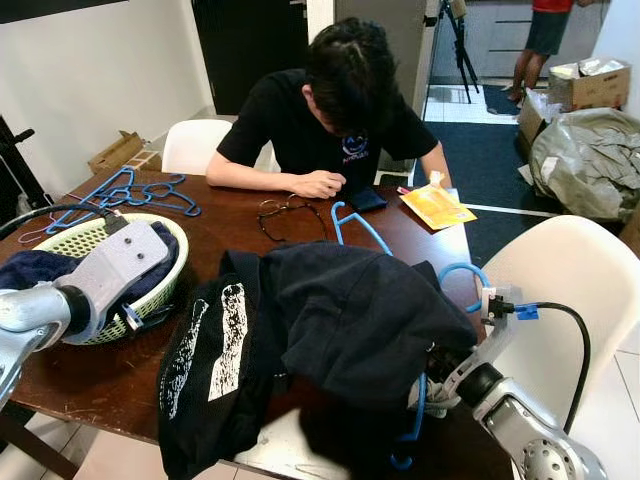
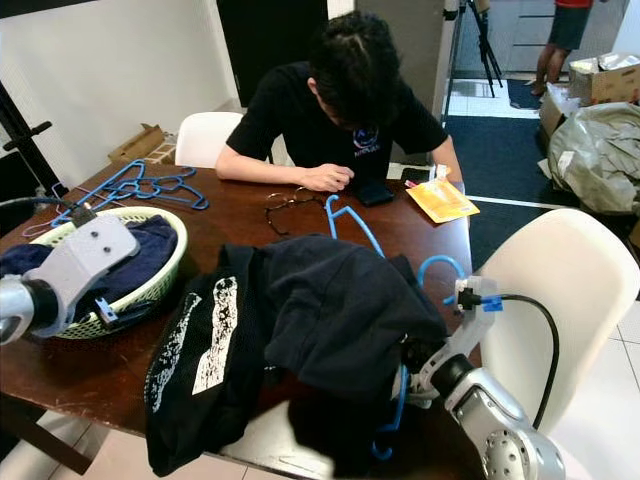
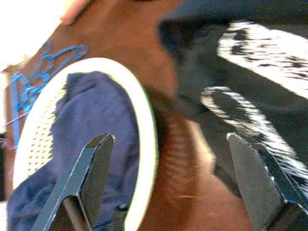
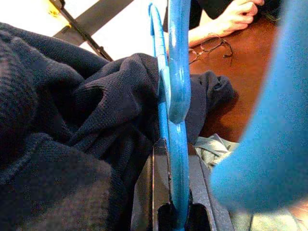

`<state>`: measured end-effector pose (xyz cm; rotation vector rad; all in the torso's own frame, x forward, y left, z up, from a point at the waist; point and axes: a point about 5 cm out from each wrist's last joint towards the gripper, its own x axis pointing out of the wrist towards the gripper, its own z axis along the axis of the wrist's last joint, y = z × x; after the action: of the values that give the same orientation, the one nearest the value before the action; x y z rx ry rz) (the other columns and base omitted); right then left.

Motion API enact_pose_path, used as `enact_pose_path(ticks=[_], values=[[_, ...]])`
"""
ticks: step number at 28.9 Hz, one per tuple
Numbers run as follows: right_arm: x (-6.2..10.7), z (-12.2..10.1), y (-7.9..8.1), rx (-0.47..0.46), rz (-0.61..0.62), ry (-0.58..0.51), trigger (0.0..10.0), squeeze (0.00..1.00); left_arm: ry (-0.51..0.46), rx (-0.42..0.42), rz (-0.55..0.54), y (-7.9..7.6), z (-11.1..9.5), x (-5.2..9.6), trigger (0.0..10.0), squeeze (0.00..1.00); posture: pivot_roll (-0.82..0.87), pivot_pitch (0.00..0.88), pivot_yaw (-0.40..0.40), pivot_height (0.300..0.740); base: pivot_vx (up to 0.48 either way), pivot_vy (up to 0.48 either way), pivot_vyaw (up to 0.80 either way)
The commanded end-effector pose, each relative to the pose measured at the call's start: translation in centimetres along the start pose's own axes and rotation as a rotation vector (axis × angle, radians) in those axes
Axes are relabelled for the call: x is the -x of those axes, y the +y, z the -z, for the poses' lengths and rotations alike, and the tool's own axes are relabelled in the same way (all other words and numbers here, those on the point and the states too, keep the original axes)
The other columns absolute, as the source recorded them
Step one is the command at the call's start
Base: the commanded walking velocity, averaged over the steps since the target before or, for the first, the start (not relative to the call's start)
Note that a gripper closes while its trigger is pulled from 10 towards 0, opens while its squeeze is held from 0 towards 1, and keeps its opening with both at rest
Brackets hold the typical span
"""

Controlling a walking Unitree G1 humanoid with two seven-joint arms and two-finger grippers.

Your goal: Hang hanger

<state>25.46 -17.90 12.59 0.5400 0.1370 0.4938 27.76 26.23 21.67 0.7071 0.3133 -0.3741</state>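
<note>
Right gripper [image 4: 168,211] nearest, at the table's near edge, fingers pinched tight on the blue hanger [image 4: 174,72], which sits threaded inside the dark garment [image 1: 350,310]. Best to keep that pinch firm and lift slowly so the cloth stays on both shoulders. Left gripper [image 3: 173,178] spread wide, holding nothing, over the rim of the pale yellow-green basket [image 1: 165,290]. Hanger's long axis runs from the robot toward the seated person [image 1: 335,110]; hook [image 1: 340,212] points right, toward the white chair, clear of the cloth

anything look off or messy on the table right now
Yes: the dark garment sits bunched over the blue hanger the right gripper holds, not draped on it, and hangs off the table edge.
</note>
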Motion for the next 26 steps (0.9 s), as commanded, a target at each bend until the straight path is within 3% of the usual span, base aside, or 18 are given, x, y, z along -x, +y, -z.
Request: enact_pose_path(ticks=[1,2,4,5,7,8,9,11,12,13,14,15,18,20,22,23,25,26], values=[[0.1,0.2,0.0,-0.005,0.004,0.014,10.0,0.0,-0.006,0.002,-0.04,0.6,0.0,0.1,10.0,1.0,-0.01,0.0,0.033,0.74,0.0,0.0,0.0],[0.2,0.2,0.0,-0.004,0.006,0.014,10.0,0.0,-0.062,0.115,-0.097,1.1,0.2,-0.6,10.0,1.0,-0.01,0.0,0.034,0.74,0.0,0.0,0.0],[0.2,0.2,0.0,-0.004,0.006,0.014,10.0,0.0,-0.062,0.115,-0.097,1.1,0.2,-0.6,10.0,1.0,-0.01,0.0,0.034,0.74,0.0,0.0,0.0],[0.2,0.1,-0.1,-0.001,0.01,0.012,10.0,0.0,-0.138,0.374,-0.206,2.1,0.9,-1.6,10.0,0.0,-0.02,0.0,0.035,0.74,0.0,0.0,0.0],[0.2,0.0,-0.1,0.003,0.016,0.009,10.0,0.0,-0.276,0.852,-0.294,2.2,2.2,-3.3,10.0,0.0,-0.03,0.0,0.036,0.74,0.0,0.0,0.0],[0.3,0.0,-0.2,0.004,0.018,0.008,10.0,0.0,-0.332,1.033,-0.309,2.2,2.7,-3.8,10.0,0.0,-0.03,0.0,0.036,0.74,0.0,0.0,0.0],[0.3,0.0,-0.2,0.004,0.018,0.008,10.0,0.0,-0.332,1.033,-0.309,2.2,2.7,-3.8,10.0,0.0,-0.03,0.0,0.036,0.74,0.0,0.0,0.0],[0.3,-0.1,-0.2,0.005,0.02,0.008,10.0,0.0,-0.404,1.208,-0.313,2.4,3.0,-4.2,10.0,0.0,-0.03,0.0,0.032,0.74,0.0,0.0,0.0],[0.3,-0.1,-0.2,0.005,0.02,0.008,10.0,0.0,-0.404,1.208,-0.313,2.4,3.0,-4.2,10.0,0.0,-0.03,0.0,0.032,0.74,0.0,0.0,0.0],[0.3,-0.1,-0.2,0.005,0.021,0.008,10.0,0.0,-0.437,1.296,-0.317,2.6,3.2,-4.4,10.0,0.0,-0.03,0.0,0.031,0.74,0.0,0.0,0.0],[0.3,-0.1,-0.2,0.005,0.021,0.008,10.0,0.0,-0.437,1.296,-0.317,2.6,3.2,-4.4,10.0,0.0,-0.03,0.0,0.031,0.74,0.0,0.0,0.0],[0.3,-0.1,-0.2,0.005,0.021,0.009,10.0,0.0,-0.457,1.349,-0.322,2.8,3.3,-4.6,10.0,0.0,-0.03,0.0,0.031,0.74,0.0,0.0,0.0],[0.3,-0.1,-0.2,0.005,0.021,0.009,10.0,0.0,-0.457,1.349,-0.322,2.8,3.3,-4.6,10.0,0.0,-0.03,0.0,0.031,0.74,0.0,0.0,0.0],[0.3,-0.2,-0.3,0.007,0.023,0.01,10.0,0.0,-0.496,1.529,-0.312,2.7,3.6,-5.7,10.0,0.0,-0.04,0.0,0.031,0.74,0.0,0.0,0.0],[0.3,-0.2,-0.3,0.007,0.023,0.01,10.0,0.0,-0.496,1.529,-0.312,2.7,3.6,-5.7,10.0,0.0,-0.04,0.0,0.031,0.74,0.0,0.0,0.0],[0.3,-0.3,-0.3,0.009,0.024,0.01,10.0,0.0,-0.509,1.603,-0.296,2.5,3.6,-6.3,10.0,0.0,-0.04,0.0,0.031,0.74,0.0,0.0,0.0],[0.3,-0.3,-0.3,0.009,0.024,0.01,10.0,0.0,-0.509,1.603,-0.296,2.5,3.6,-6.3,10.0,0.0,-0.04,0.0,0.031,0.74,0.0,0.0,0.0],[0.4,-0.3,-0.3,0.011,0.025,0.01,10.0,0.0,-0.492,1.678,-0.279,2.1,3.6,-7.1,10.0,0.0,-0.04,0.0,0.032,0.74,0.0,0.0,0.0]])
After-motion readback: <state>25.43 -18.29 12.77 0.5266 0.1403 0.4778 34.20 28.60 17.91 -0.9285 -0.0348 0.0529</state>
